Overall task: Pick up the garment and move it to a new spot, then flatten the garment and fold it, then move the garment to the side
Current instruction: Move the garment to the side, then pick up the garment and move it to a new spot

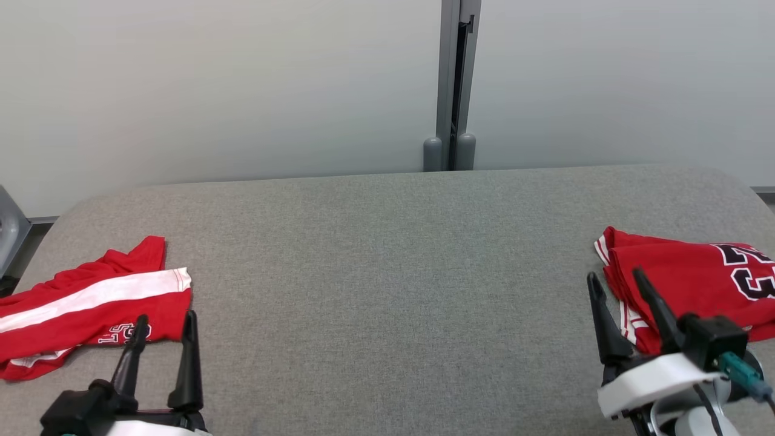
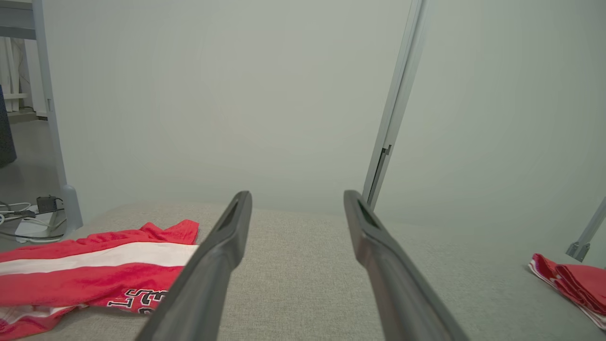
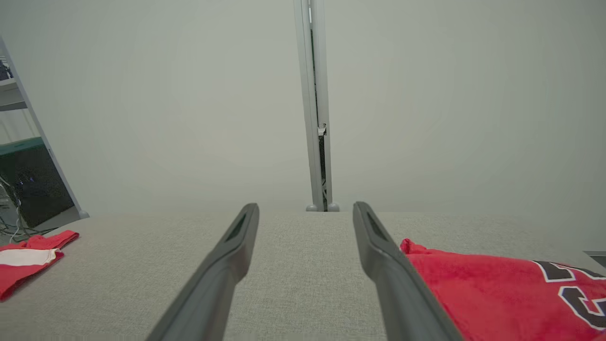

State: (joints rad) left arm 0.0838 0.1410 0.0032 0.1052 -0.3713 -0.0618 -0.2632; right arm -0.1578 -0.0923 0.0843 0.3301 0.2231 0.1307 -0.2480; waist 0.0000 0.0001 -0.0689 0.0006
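Note:
A red garment (image 1: 91, 303) with a white stripe and black lettering lies loosely spread at the left edge of the grey padded table (image 1: 387, 272). It also appears in the left wrist view (image 2: 94, 270) and, small, in the right wrist view (image 3: 23, 265). My left gripper (image 1: 167, 318) hovers open just in front of its right end, nothing between the fingers (image 2: 297, 194). A second red garment (image 1: 684, 278), folded, with a black and white number on it, lies at the table's right edge (image 3: 497, 293). My right gripper (image 1: 615, 275) stands open by its left edge, empty (image 3: 305, 206).
A pale partition wall with a grey vertical post (image 1: 451, 85) stands right behind the table. The table's rounded corners drop away at far left and far right. Cables and small devices (image 2: 33, 218) lie on the floor past the left edge.

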